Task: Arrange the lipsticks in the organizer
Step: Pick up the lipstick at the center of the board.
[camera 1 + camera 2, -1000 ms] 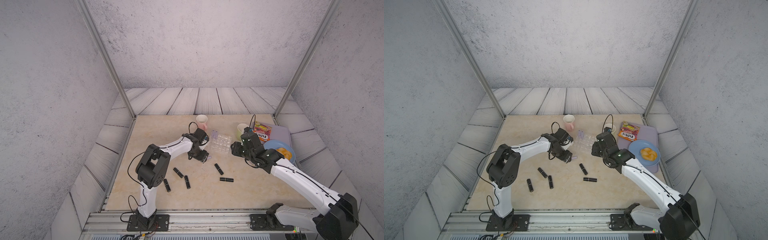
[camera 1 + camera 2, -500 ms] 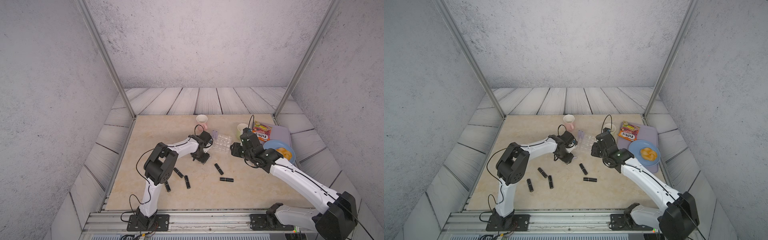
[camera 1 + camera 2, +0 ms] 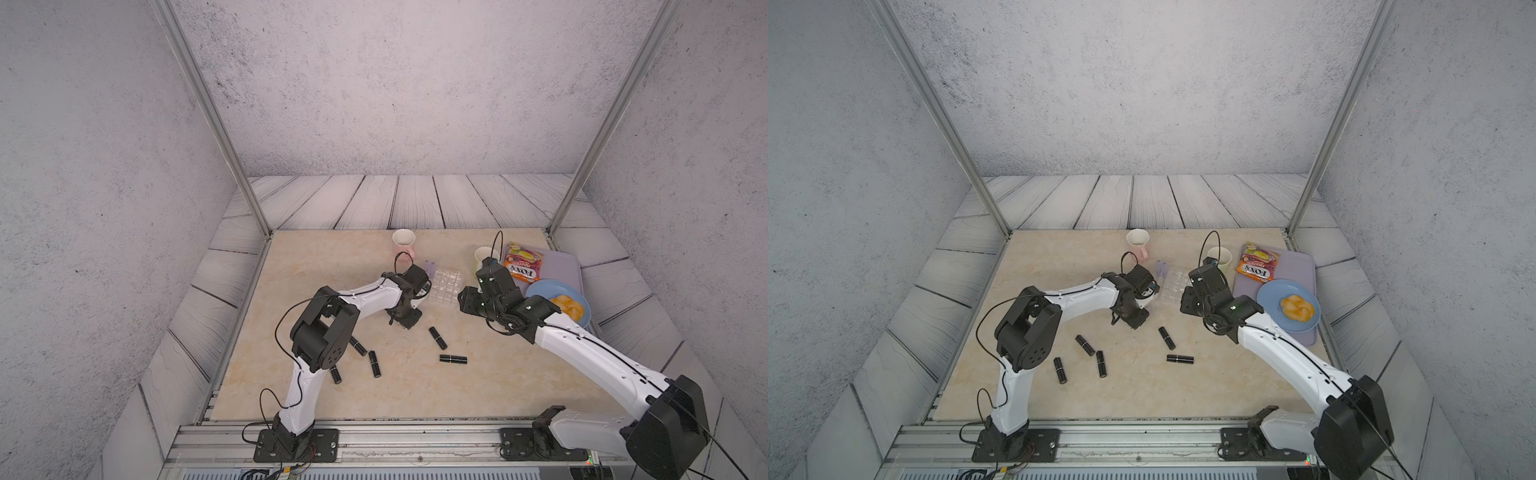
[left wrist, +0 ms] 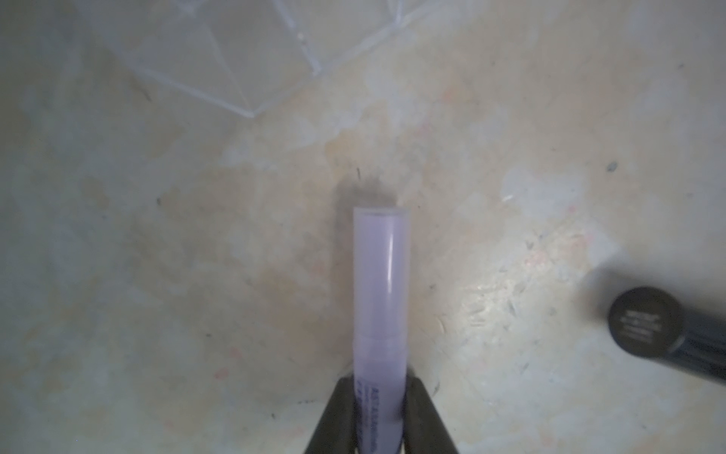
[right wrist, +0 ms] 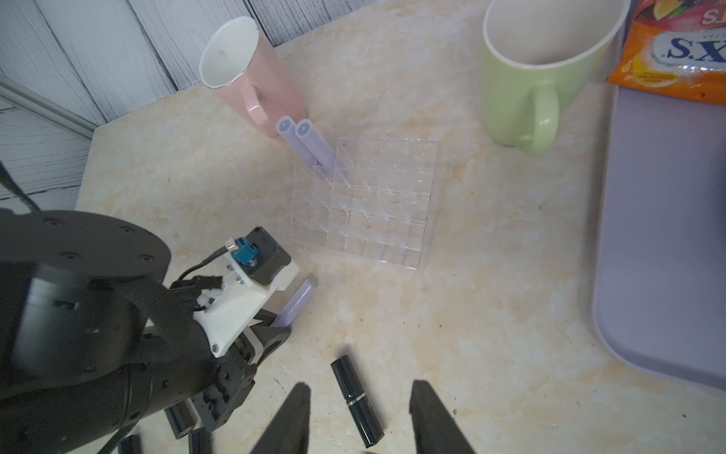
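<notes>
Holds pale lilac plastic lipstick tube [image 4: 380, 283] clamped by one end in left tool [image 4: 379, 389], low by beige marbled worktop [image 4: 157, 275] just beside clear plastic gridded organizer [image 5: 365, 236], likely for standing in a cell; right tool [image 5: 359, 385] apart, empty.

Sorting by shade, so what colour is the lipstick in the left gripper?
The lipstick is pale lilac; left wrist view shows it best.

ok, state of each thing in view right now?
left pincer: shut on lilac lipstick
right pincer: open, empty
two lilac lipsticks: standing in organizer
organizer: other cells empty
five black lipsticks: lying loose on table
pink mug: upright, empty
green mug: upright, empty
</notes>
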Controlling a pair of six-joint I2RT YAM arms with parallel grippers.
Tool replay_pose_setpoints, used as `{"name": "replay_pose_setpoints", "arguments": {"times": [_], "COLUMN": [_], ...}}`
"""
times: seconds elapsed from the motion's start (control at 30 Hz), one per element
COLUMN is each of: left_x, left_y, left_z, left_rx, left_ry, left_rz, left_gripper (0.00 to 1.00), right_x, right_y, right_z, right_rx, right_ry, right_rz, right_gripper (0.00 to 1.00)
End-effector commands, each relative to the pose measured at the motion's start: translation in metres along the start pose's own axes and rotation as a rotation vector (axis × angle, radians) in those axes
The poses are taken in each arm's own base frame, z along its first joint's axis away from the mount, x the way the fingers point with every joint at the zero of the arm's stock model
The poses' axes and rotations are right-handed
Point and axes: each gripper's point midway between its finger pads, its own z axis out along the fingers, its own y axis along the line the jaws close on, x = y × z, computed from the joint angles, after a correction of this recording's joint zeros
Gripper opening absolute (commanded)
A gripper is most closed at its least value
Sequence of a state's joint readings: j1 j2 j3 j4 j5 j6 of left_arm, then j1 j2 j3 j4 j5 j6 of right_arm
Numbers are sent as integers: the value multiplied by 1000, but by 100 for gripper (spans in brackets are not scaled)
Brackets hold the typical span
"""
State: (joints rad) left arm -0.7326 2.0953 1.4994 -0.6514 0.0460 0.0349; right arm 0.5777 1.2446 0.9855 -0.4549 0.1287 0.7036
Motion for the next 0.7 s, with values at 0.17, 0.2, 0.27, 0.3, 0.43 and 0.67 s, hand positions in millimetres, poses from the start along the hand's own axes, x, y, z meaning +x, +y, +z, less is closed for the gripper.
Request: {"name": "replay_pose_setpoints", "arguments": {"times": [0.17, 0.2, 0.27, 0.3, 0.43, 0.67], "left_x": [4, 2, -5, -10, -20, -18], "left_y": [5, 5, 0, -6, -30, -44], "left_z": [-55, -67, -92, -105, -159, -192], "left_rx": [-39, -41, -14, 18, 153, 218], "left_ry": [-62, -97, -190, -254, -544, -648], "left_rz": [-4, -6, -16, -24, -16, 36], "left_gripper": [5, 5, 5, 5, 5, 5], "right_x": [12, 15, 19, 20, 16, -5], "right_y": [10, 14, 25, 33, 67, 102], "right_z": [6, 7, 7, 7, -3, -28], "right_rx": [-49, -68, -131, -174, -363, -535], "right_ry": [71, 87, 143, 177, 304, 329], "right_rz": [76, 94, 145, 171, 276, 278], "right_gripper": [47, 49, 54, 56, 60, 55]}}
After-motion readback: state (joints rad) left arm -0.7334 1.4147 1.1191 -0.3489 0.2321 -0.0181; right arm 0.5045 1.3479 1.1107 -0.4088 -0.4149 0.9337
